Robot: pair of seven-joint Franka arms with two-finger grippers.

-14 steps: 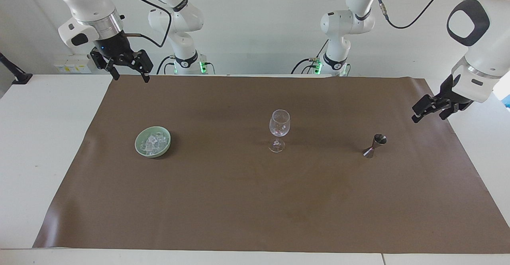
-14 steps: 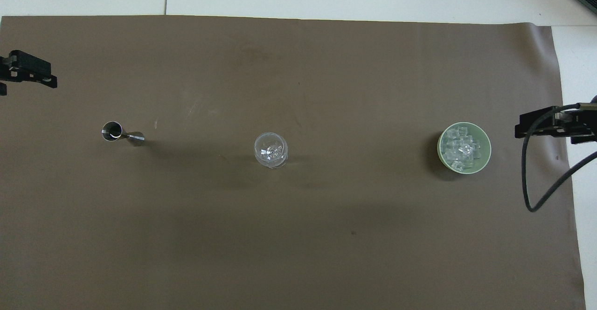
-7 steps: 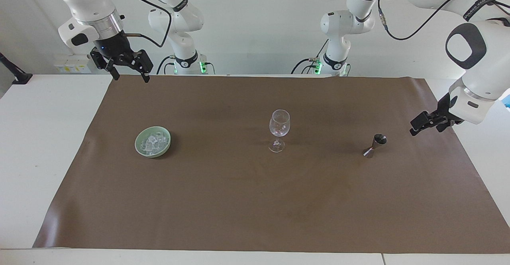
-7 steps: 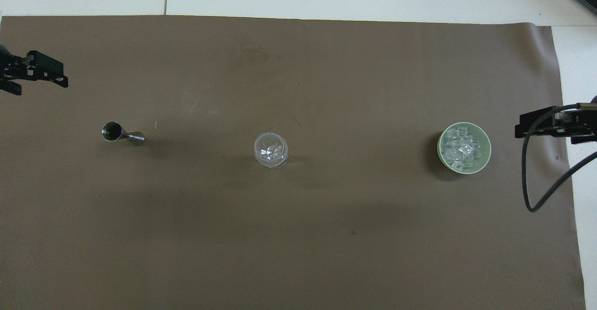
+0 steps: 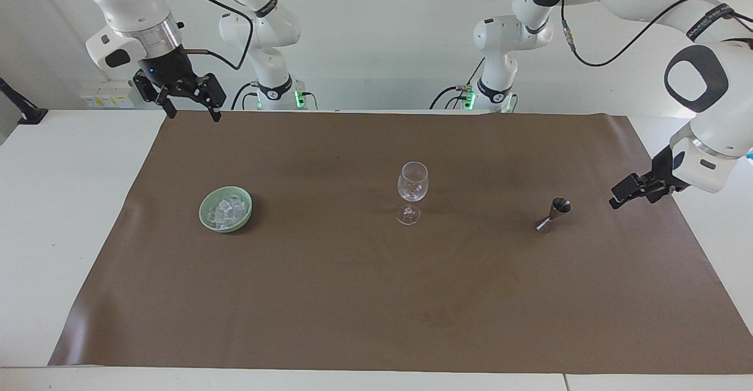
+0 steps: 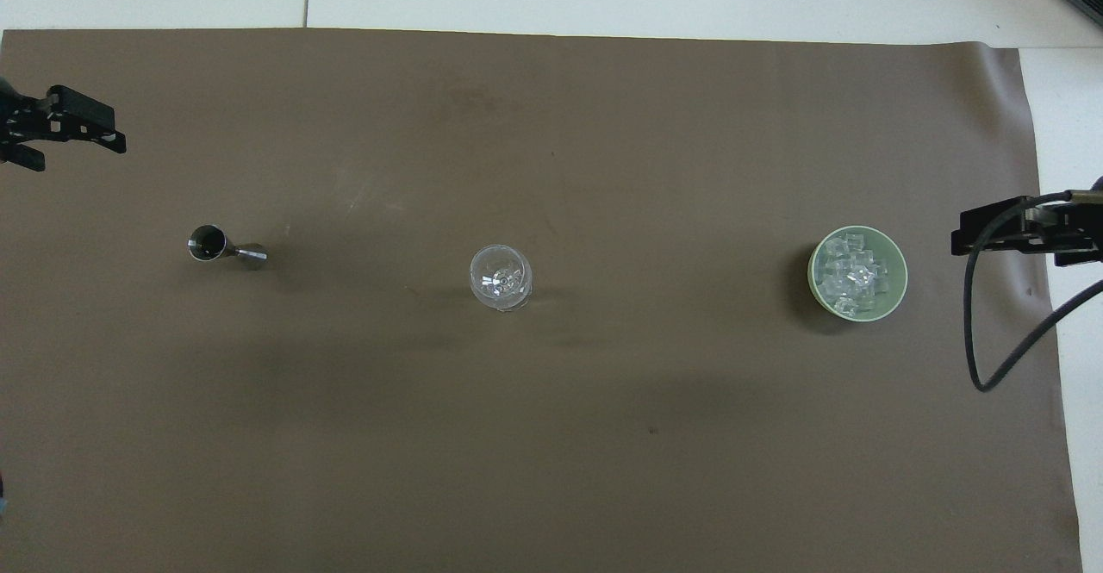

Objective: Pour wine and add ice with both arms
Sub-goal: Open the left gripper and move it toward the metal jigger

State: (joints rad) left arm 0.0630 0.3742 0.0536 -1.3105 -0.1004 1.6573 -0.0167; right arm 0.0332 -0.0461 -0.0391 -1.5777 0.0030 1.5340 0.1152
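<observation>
At the right arm's end of the brown mat [image 5: 376,297], the right gripper [image 5: 189,109] is held in the air over the mat's edge, fingers spread apart and empty. Nearer mid-mat, a green bowl [image 5: 204,213] is seen, filled with the ice [image 5: 226,211]: small clear, whitish cubes heaped without common direction. A wine glass [image 5: 412,191] stands upright mid-mat. A metal jigger [image 5: 554,214] stands upright, its long axis vertical. Beside it, the left gripper [image 5: 625,194] is held in the air, fingers apart, empty.
</observation>
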